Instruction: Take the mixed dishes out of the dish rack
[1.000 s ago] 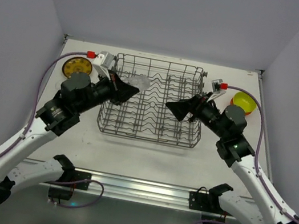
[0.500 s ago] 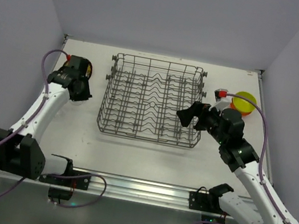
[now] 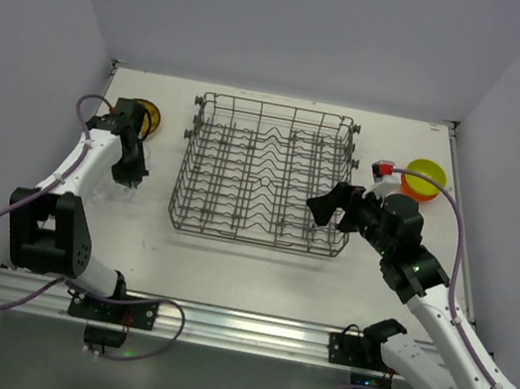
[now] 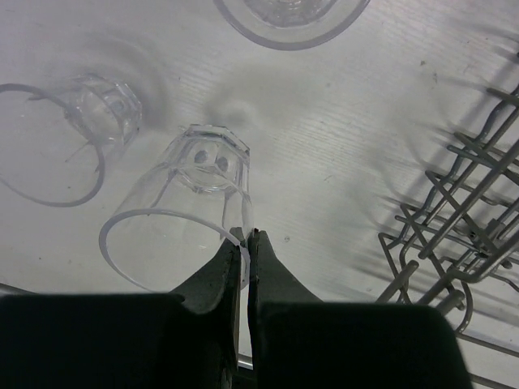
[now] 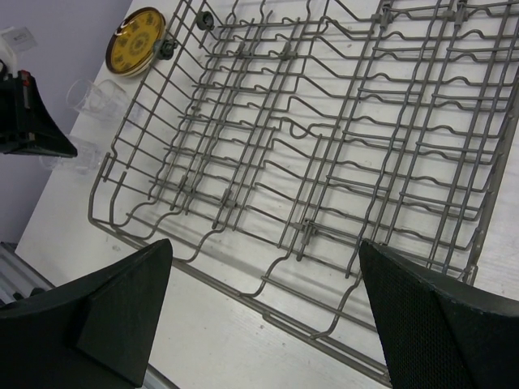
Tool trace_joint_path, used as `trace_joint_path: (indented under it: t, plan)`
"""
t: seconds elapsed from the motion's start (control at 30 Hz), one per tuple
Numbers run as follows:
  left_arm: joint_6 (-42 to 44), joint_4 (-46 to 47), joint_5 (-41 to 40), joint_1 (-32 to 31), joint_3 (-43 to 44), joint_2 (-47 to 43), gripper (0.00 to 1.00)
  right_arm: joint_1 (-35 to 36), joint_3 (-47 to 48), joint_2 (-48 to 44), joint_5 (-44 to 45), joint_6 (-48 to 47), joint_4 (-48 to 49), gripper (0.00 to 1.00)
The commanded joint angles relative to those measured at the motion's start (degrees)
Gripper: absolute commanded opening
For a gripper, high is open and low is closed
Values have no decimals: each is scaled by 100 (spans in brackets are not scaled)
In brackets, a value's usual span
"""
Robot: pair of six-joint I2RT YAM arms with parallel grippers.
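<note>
The grey wire dish rack [image 3: 264, 170] stands mid-table and holds no dishes; it also shows in the right wrist view [image 5: 324, 130]. My left gripper [image 4: 246, 237] is shut on the rim of a clear glass [image 4: 182, 207], which hangs tilted just over the table left of the rack. In the top view the left gripper [image 3: 130, 170] is by the patterned plate [image 3: 147, 114]. Two more clear glasses [image 4: 93, 121] [image 4: 284, 12] stand beside the held one. My right gripper [image 5: 264, 243] is open and empty over the rack's near right corner [image 3: 323, 208].
A yellow-green bowl [image 3: 424, 173] sits stacked on an orange bowl at the right, behind the right arm. The plate [image 5: 135, 39] and glasses [image 5: 96, 99] lie along the table's left edge, near the left wall.
My left arm has swung from the rack to the table's left side with the glass, then come lower and nearer. My right gripper has drawn back from over the rack to its right edge.
</note>
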Motion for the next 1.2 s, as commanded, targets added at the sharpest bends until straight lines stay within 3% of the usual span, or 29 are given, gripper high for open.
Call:
trace_joint_path:
  t: [0.0, 0.53, 0.83, 1.03, 1.1, 1.13, 1.17]
  plan:
    - [216, 12, 259, 46, -6, 387, 0, -22, -25, -23, -81, 17, 286, 99]
    - [146, 505, 488, 46, -279, 810, 0, -30, -25, 127, -353, 44, 391, 99]
    - [207, 417, 497, 37, -191, 661, 36, -22, -25, 180, -362, 26, 400, 99]
    - [154, 215, 593, -24, 177, -303, 60, -22, 10, 215, -284, -79, 339, 99]
    - [154, 188, 489, -383, 283, -656, 83, -22, -16, 145, -64, -140, 321, 99]
    - [102, 188, 297, -541, 327, -840, 100, -22, -16, 127, -3, -158, 304, 99]
    - [76, 197, 191, -700, 406, -1199, 100, -22, -7, 110, 94, -202, 269, 99]
